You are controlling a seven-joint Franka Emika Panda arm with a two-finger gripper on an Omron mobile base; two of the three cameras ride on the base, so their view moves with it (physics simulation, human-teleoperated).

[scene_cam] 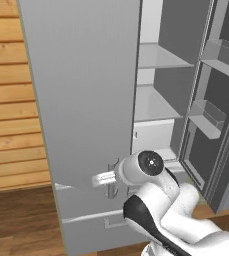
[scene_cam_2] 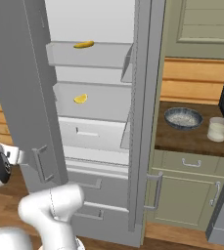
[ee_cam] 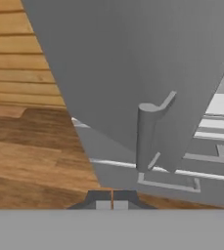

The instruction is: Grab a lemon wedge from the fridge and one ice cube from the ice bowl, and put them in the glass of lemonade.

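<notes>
So the fridge (scene_cam_2: pixel 99 127) is standing with both its upper doors swung open, and you can see the pale shelves inside. There's a lemon wedge (scene_cam_2: pixel 80 98) sitting on the middle shelf toward the left, and another yellow piece (scene_cam_2: pixel 83 44) on the shelf above it, further back. The robot's gripper (ee_cam: pixel 112 199) is down low near the bottom of the left door (scene_cam: pixel 81 90), right by the slim vertical handle (ee_cam: pixel 145 136), and its two fingertips are pressed flat together with nothing between them, not touching the handle as far as I can tell from the hand view. From the left base view the white arm (scene_cam: pixel 151 200) reaches up from the lower right and the hand sits just beside the handle's lower end. The two bottom drawers (scene_cam_2: pixel 91 195) are closed. Off to the right of the fridge there's a dark wooden counter (scene_cam_2: pixel 182 139) over beige cabinets, and on it the ice bowl (scene_cam_2: pixel 183 117), dark rim and whitish speckled inside, with the glass of lemonade (scene_cam_2: pixel 217 129) just beside it on its right, both well apart from the arm.
</notes>
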